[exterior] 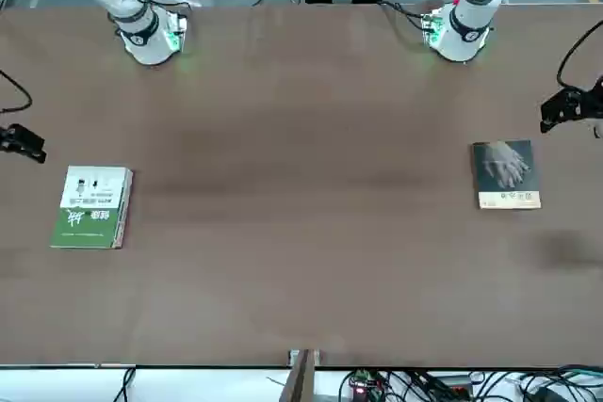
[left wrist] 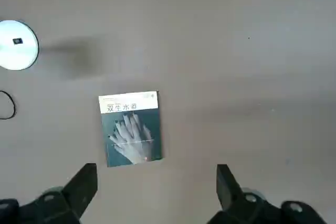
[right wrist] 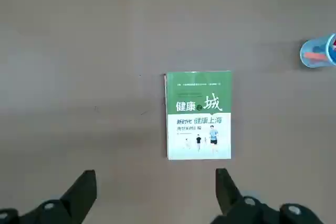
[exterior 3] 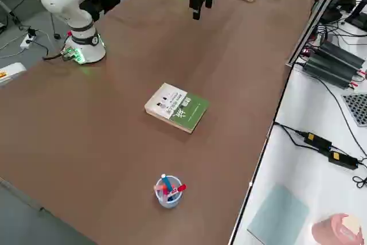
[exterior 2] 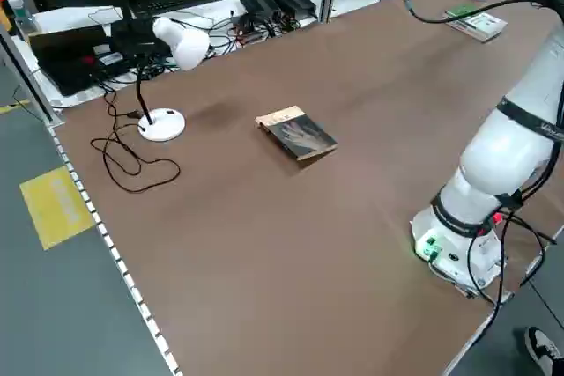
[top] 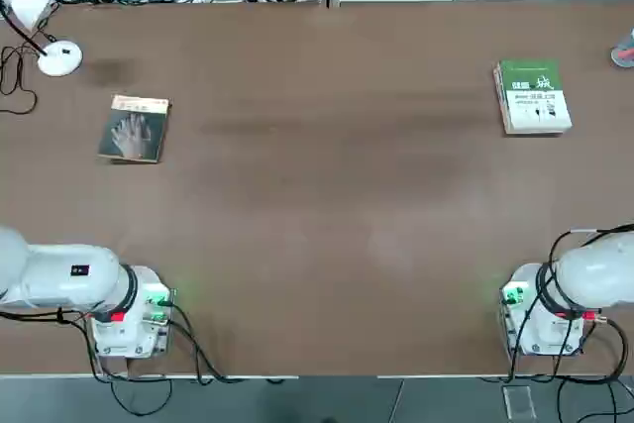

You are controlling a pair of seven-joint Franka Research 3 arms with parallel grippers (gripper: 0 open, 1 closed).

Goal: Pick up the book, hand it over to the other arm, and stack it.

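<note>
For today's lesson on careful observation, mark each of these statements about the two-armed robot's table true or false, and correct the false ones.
1. The small book with a hand on its cover lies flat on the table on the left arm's side. True.
2. The green-and-white book is stacked on the small book. False: they lie far apart, at opposite sides of the table.
3. The left gripper holds the small book. False: its fingers are open and the book lies untouched on the table.
4. A white desk lamp stands at the table's edge near the small book. True.
5. The right gripper is open and empty. True.
</note>
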